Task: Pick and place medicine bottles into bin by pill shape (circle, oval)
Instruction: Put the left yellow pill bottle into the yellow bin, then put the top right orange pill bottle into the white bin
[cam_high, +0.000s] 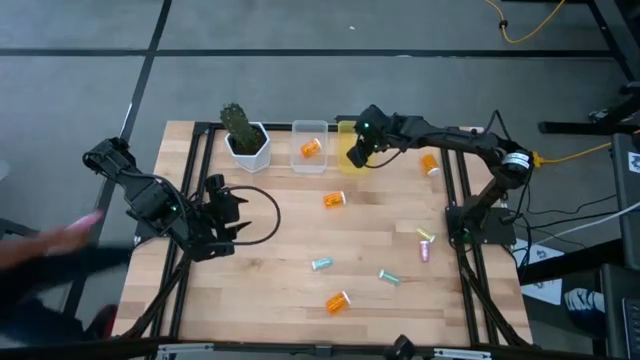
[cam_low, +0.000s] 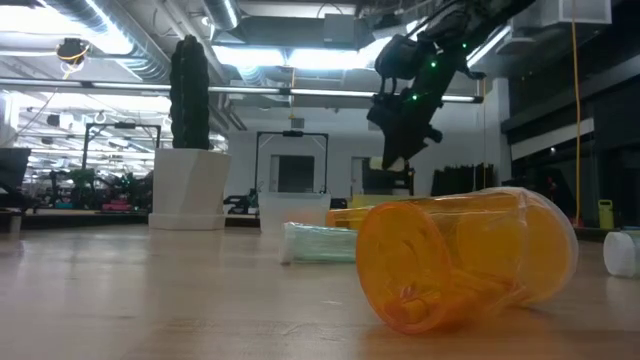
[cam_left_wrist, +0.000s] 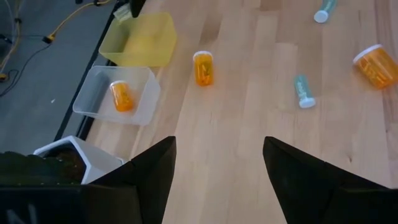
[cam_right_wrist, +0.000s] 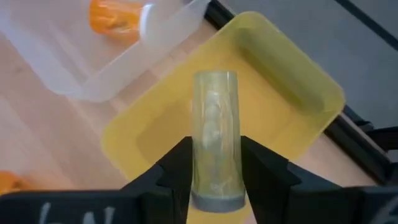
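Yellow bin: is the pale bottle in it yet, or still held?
Held. The right gripper grips the pale bottle above the yellow bin, whose floor looks bare.

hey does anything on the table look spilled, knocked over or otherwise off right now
Nothing looks spilled or damaged. Loose bottles lie on their sides across the table, awaiting sorting; one orange bottle lies near the right edge. The right gripper holds a pale green bottle above the yellow bin. The left gripper waits open.
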